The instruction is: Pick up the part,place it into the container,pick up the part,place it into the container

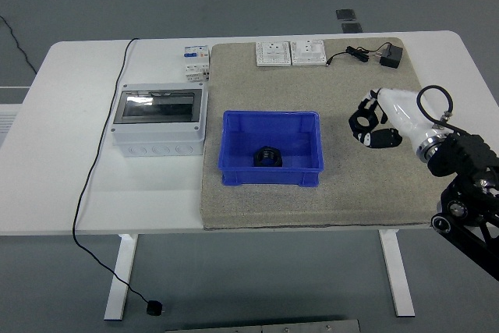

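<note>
Right of the blue container (272, 148), right hand (383, 118) clutching a black part (360, 123).

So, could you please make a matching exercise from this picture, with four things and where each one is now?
Things:
1. blue plastic container
2. black ring-shaped part
3. grey electrical box with a clear lid
4. two white wall switches

Places:
A. far edge of the mat
B. left of the mat, on bare table
C. in the right hand
D. left half of the mat

Pairs: 1-D, 2-C, 3-B, 4-A
</note>
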`<state>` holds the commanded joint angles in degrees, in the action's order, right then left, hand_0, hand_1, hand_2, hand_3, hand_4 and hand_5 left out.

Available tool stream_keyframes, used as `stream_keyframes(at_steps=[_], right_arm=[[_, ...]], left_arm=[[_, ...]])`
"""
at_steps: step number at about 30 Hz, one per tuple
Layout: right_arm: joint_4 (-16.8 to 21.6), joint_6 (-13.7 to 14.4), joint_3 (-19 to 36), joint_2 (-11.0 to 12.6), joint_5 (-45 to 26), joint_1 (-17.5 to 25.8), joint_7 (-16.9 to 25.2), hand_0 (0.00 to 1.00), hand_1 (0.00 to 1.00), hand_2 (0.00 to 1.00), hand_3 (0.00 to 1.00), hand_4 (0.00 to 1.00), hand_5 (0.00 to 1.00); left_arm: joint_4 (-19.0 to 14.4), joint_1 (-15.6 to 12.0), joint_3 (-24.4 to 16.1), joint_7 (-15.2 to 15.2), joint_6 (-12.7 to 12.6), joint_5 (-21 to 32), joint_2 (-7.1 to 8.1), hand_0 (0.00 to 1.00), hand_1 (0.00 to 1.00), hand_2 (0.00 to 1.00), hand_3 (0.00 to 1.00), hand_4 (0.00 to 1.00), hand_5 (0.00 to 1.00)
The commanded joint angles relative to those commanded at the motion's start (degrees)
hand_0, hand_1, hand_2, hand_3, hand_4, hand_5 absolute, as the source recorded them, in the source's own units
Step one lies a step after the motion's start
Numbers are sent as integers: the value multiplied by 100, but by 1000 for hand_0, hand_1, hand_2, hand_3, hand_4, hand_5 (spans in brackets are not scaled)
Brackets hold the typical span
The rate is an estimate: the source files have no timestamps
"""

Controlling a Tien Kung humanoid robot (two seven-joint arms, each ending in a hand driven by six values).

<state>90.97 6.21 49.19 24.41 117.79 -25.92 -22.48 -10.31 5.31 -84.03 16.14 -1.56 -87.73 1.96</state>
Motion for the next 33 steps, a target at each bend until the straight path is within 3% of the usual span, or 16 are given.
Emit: stream_keyframes(at_steps=[3, 4, 9, 10, 16, 21, 22, 27, 28, 33], right_arm=[[95, 178, -306, -137, -272, -339, 319, 365, 469, 536, 577, 528, 76], [76, 193, -439, -195, -395, -470, 440, 413, 511, 548, 584, 383, 294], [-389, -53, -1084, -540, -848, -1019, 704, 413, 511, 548, 584, 383, 294], [-462, -64, -1170, -580, -881, -1068, 721, 435, 522, 544, 580, 527, 89], [-1221, 26, -1849, -985, -961, -1351, 898, 453, 522, 554, 586, 557, 121], [-1543, 1, -1981, -1104, -1053, -1404, 938, 453, 522, 554, 586, 557, 121], [-1578, -29, -2019, -1119, -1093, -1417, 935, 558, 593, 638, 621, 756, 336], [-1766, -163, -2145, -1219, -1194, -1469, 868, 558, 593, 638, 621, 756, 336], [-1802, -180, -2158, -1236, -1202, -1475, 852, 606, 667, 710, 649, 806, 423], [-1957, -229, -2194, -1304, -1204, -1507, 774, 606, 667, 710, 649, 806, 423]], left_arm=[[0, 3, -15, 0, 2, -30, 10, 729, 575, 587, 686, 716, 733], [0, 7, -23, 0, 3, -46, 13, 729, 573, 585, 685, 716, 734], [0, 26, -29, -19, -7, -69, 23, 729, 573, 585, 685, 716, 734], [0, 25, -23, -28, -13, -56, 25, 729, 569, 581, 689, 724, 740], [0, 28, -18, -96, -52, -36, 33, 729, 569, 578, 688, 726, 739], [0, 22, 16, -122, -67, 23, 37, 729, 569, 578, 688, 726, 739], [0, 20, 19, -128, -71, 29, 40, 726, 562, 577, 688, 734, 743], [0, 14, 4, -140, -71, 0, 43, 726, 562, 577, 688, 734, 743], [0, 13, 3, -141, -71, -2, 43, 725, 559, 573, 689, 736, 745], [0, 10, 2, -143, -73, -7, 44, 725, 559, 573, 689, 736, 745]])
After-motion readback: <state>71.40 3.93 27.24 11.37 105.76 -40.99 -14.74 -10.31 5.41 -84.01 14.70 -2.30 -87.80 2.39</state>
